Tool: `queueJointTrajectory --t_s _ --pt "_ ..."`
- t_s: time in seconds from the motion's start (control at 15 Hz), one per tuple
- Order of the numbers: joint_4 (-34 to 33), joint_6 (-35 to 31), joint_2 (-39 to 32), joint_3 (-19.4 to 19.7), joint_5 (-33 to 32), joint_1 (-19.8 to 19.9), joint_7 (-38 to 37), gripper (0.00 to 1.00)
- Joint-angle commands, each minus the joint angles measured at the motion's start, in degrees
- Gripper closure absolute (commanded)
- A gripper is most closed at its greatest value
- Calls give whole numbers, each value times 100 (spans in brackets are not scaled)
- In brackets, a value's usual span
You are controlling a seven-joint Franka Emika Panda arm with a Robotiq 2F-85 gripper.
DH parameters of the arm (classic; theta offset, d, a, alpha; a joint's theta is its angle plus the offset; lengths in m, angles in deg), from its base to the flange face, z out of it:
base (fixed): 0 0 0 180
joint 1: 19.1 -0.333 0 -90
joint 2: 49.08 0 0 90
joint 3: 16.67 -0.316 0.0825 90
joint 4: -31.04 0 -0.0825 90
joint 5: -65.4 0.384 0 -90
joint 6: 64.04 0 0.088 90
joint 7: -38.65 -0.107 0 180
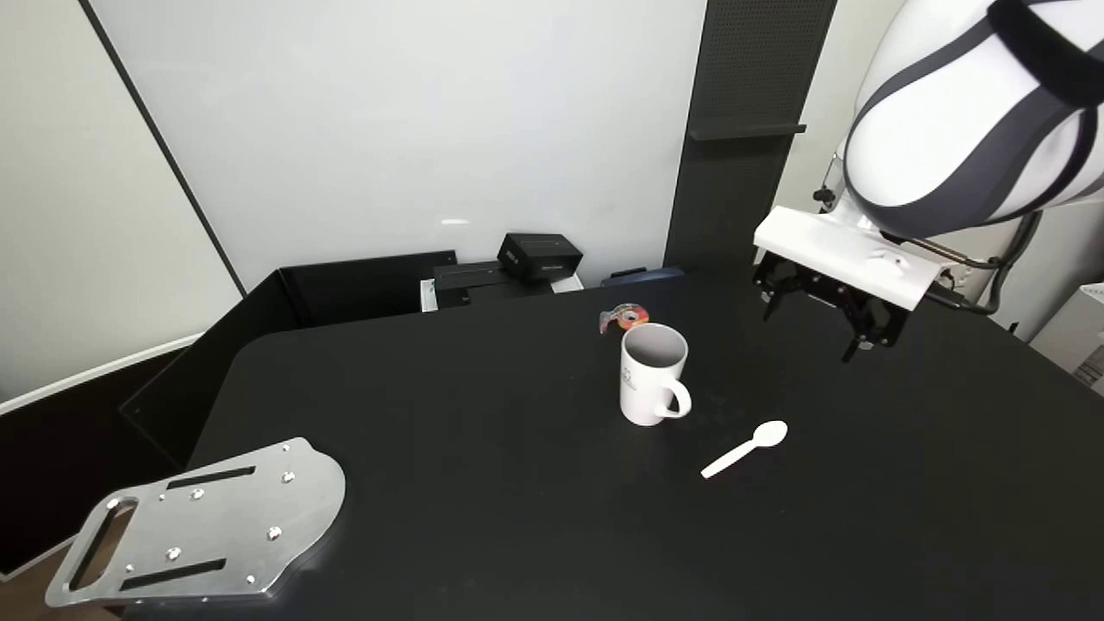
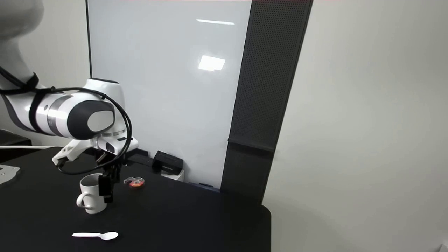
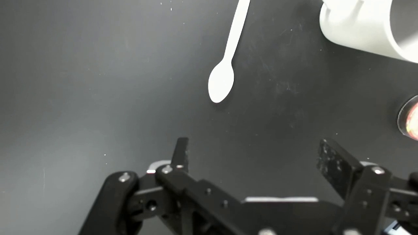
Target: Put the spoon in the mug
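Hovering, apparently, fingers spread; spoon near mug.

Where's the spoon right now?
The spoon lies on the black table, right of centre in an exterior view, below and right of the mug, on its handle side. In the wrist view, it's left of the mug.

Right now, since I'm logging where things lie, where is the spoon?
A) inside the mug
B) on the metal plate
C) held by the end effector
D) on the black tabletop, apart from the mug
D, since both exterior views show the spoon lying on the black tabletop with a visible gap between it and the mug.
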Motion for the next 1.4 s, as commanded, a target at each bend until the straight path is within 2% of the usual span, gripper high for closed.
queueJointTrajectory --t_s 0.0,0.47,0.87,1.07,1.33 --pt "-11 7 5 -59 -76 69 -52 0" --pt "-105 34 -132 -41 -135 18 -78 0" --pt "-200 -416 -517 74 -248 -217 -261 0" --pt "-267 -693 -715 75 -86 -271 -337 0" --pt "-444 -696 -1017 59 10 -330 -436 0"
